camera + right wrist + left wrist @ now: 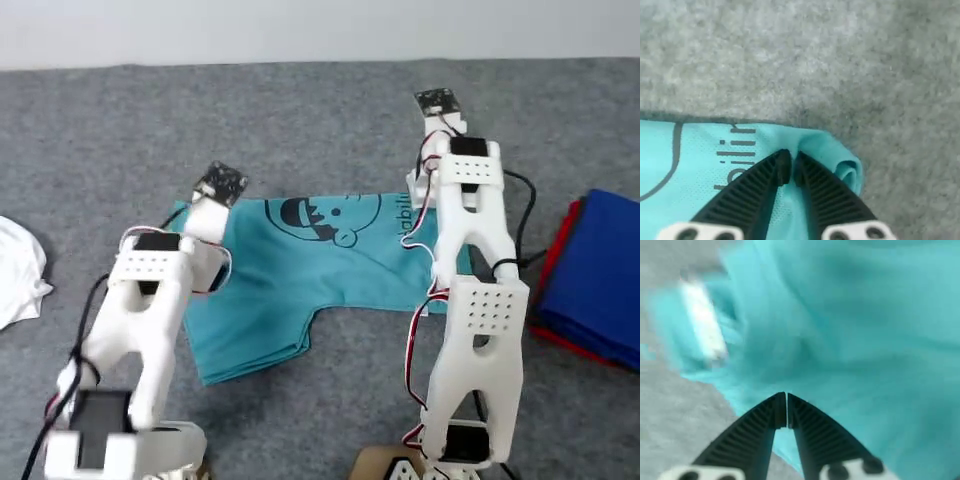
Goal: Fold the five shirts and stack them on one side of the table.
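White printed links on left arm [140,320] and right arm [480,300]; perforated plates; black servos; red-white-black cables; ribbed black fingers [755,425].

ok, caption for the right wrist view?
Corner grasp: right pincer shut on the curled corner of the teal shirt, grey table beyond.

A spread shirt [290,275] lies mid-frame on the surface [300,110], a crumpled shirt [18,265] at the left edge, a folded stack [597,275] at the right. The left tool [786,401] and right tool [790,162] sit at its upper corners.
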Controlling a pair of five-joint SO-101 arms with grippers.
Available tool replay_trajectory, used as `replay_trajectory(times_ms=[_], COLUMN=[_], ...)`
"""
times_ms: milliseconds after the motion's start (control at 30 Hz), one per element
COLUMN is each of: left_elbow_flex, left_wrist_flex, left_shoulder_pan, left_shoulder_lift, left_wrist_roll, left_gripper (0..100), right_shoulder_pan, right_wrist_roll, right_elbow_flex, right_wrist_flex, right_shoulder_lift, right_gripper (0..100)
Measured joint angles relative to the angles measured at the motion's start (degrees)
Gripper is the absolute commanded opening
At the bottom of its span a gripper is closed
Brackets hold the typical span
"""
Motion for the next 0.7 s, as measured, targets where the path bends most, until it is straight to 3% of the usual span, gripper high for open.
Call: replay_trajectory(times_ms=[167, 333, 467, 700], left_elbow_flex=[-4.40, -5.27, -5.27, -5.27], left_wrist_flex=[7.30, 9.32, 12.13, 14.59], left_shoulder_pan=[-3.69, -6.24, -6.07, -3.78], left_shoulder_lift=[6.51, 6.24, 2.99, -8.62], left_wrist_roll=[-1.93, -2.46, -3.34, -3.60], left_gripper=[1, 1, 1, 1], right_shoulder_pan=[1.76, 3.96, 3.78, 0.53], right_wrist_roll=[1.05, 1.14, 1.14, 1.14], right_elbow_flex=[-2.64, -6.77, -8.35, -15.03], right_wrist_flex=[0.00, 1.41, 2.11, 12.04], right_shoulder_lift=[0.88, 1.41, 1.41, 1.32], right_gripper=[0.9, 0.9, 0.9, 0.9])
